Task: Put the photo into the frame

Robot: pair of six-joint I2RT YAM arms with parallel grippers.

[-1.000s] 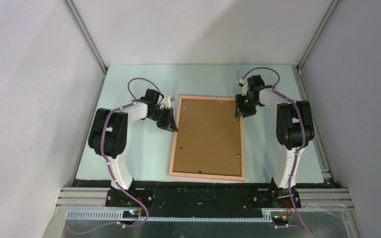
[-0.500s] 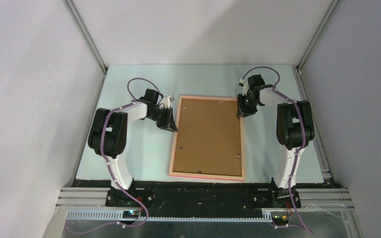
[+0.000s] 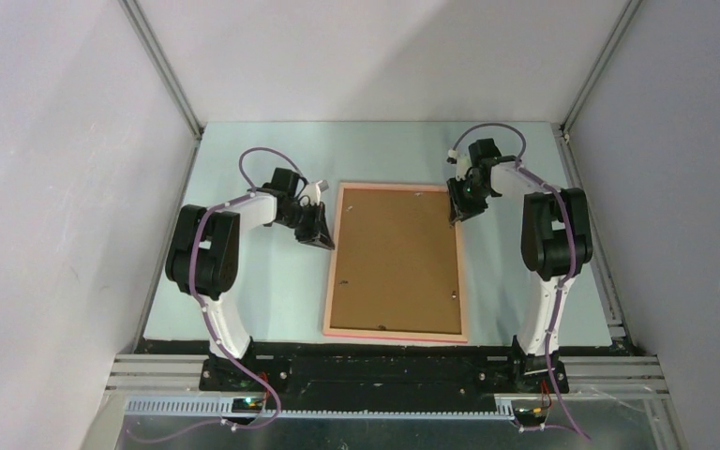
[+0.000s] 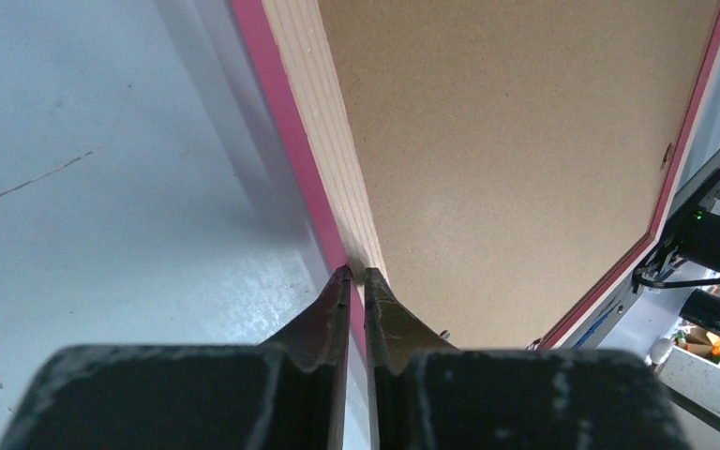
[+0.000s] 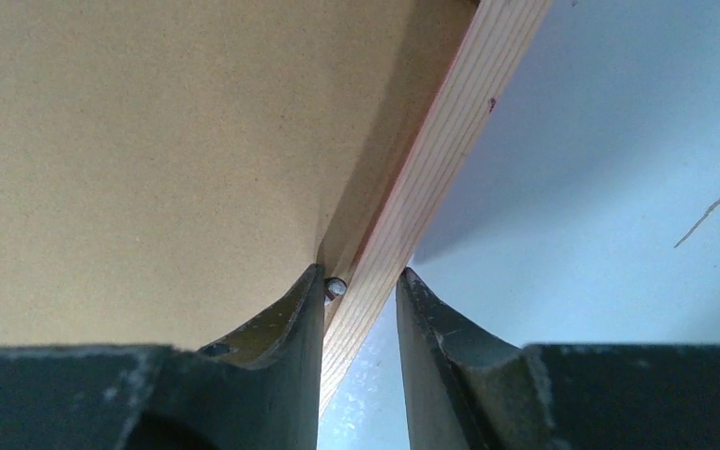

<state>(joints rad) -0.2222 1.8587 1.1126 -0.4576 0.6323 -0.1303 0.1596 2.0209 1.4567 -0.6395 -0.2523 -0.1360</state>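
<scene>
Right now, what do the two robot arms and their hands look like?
Both arms are built alike: white links between bulky black joint housings, black bases, a purple cable looping along each. The left hand and right hand are black, each with two dark, scuffed, tapering fingers.

The photo is out of sight, perhaps under the brown backing board; the left claw is nearly shut at the frame's left edge.
</scene>
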